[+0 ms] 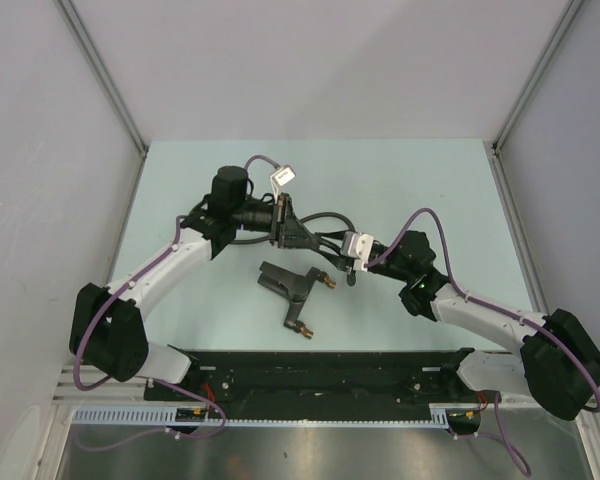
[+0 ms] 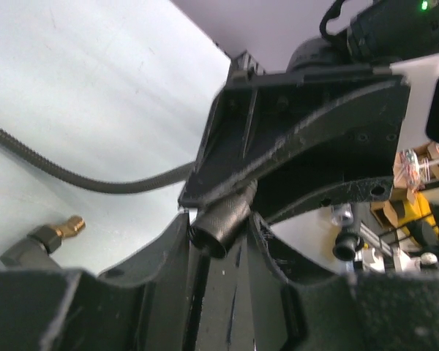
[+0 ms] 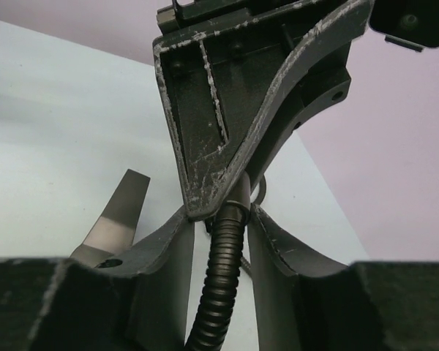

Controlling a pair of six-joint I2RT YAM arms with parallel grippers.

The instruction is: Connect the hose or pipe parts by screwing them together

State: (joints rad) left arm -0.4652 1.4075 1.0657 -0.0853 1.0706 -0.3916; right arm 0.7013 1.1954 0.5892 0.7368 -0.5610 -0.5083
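Note:
The dark-grey ribbed hose [image 1: 325, 214] runs between my two grippers above the table's middle. My left gripper [image 1: 285, 228] is shut on the hose's dark knurled end piece [image 2: 223, 218], which sticks out tilted between its jaws. Right behind that end piece, my right gripper [image 3: 221, 212] is just closing its jaws on the ribbed hose [image 3: 225, 278]. The left gripper's scuffed finger [image 3: 241, 95] fills the view above it. The forked fitting [image 1: 292, 285] lies flat on the table below both grippers. Neither gripper touches it, and one of its brass tips [image 2: 67, 227] shows in the left wrist view.
Grey walls close in the pale table [image 1: 190, 180] at the back and on both sides. A black rail [image 1: 320, 370] crosses the near edge between the arm bases. Thin purple cables [image 1: 435, 225] run along both arms.

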